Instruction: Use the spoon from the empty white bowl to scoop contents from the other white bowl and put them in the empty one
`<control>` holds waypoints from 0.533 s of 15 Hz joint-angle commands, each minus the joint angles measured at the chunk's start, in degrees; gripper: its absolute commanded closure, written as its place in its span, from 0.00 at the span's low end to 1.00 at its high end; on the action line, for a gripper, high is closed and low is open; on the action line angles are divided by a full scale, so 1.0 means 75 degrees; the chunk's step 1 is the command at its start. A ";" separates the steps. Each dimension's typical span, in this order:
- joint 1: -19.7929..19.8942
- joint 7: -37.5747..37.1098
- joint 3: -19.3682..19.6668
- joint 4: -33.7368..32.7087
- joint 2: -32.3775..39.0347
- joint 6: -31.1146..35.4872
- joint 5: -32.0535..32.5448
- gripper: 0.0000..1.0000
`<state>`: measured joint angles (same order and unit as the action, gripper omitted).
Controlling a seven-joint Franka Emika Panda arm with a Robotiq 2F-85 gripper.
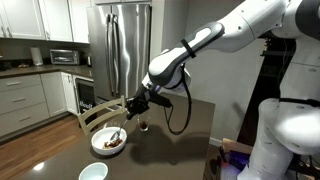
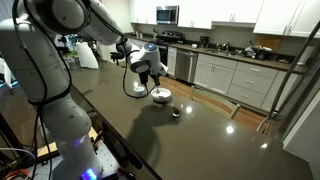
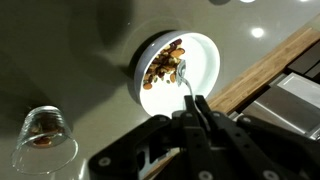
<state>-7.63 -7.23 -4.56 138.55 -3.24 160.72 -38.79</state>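
Observation:
The other white bowl (image 3: pixel 205 62) lies just ahead of my gripper in the wrist view, with the brown and tan contents (image 3: pixel 162 66) heaped on its left side. My gripper (image 3: pixel 195 99) is shut on the handle of the slim silvery spoon (image 3: pixel 186 80). The spoon's scoop end reaches down into this bowl at the edge of the heap. In both exterior views the gripper (image 1: pixel 130 107) (image 2: pixel 150 68) hangs over this bowl (image 1: pixel 108 142) (image 2: pixel 160 95). The empty white bowl (image 1: pixel 93 172) (image 2: pixel 136 88) stands beside it on the dark table.
A small clear glass (image 3: pixel 44 138) (image 1: pixel 144 125) (image 2: pixel 176 113) with something brown in it stands close to the bowls. A chair's wooden back (image 3: pixel 262 68) runs just past the filled bowl. The chair (image 1: pixel 100 115) and a steel fridge (image 1: pixel 122 50) are beyond the table.

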 commanded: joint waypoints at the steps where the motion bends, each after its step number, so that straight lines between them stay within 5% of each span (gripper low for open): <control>1: 0.0127 -0.0376 -0.0021 0.0106 -0.0156 0.0112 0.0395 0.96; 8: 0.0258 -0.0942 0.0058 0.0020 0.0053 0.0293 0.1536 0.96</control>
<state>-6.77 -11.02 -3.80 138.56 -3.25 161.38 -31.64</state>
